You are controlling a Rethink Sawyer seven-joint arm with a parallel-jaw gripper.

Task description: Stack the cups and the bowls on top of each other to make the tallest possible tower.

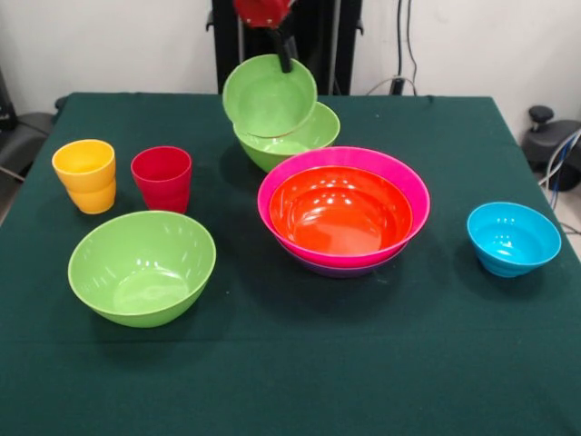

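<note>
- Gripper (pixel 286 62) comes down at the rim of a small lime bowl (pixel 269 95), apparently clamped on it; the bowl is tilted, mouth toward the camera, held up over a large lime bowl (pixel 304 138).
- Tower (pixel 343 213) so far: orange bowl nested in pink over purple, just nearer the camera than the gripper.
- Second large lime bowl (pixel 142 266), blue bowl (pixel 513 238), yellow cup (pixel 84 175), red cup (pixel 162 178) stand apart on the desk (pixel 290 381).
- No readable labels.
</note>
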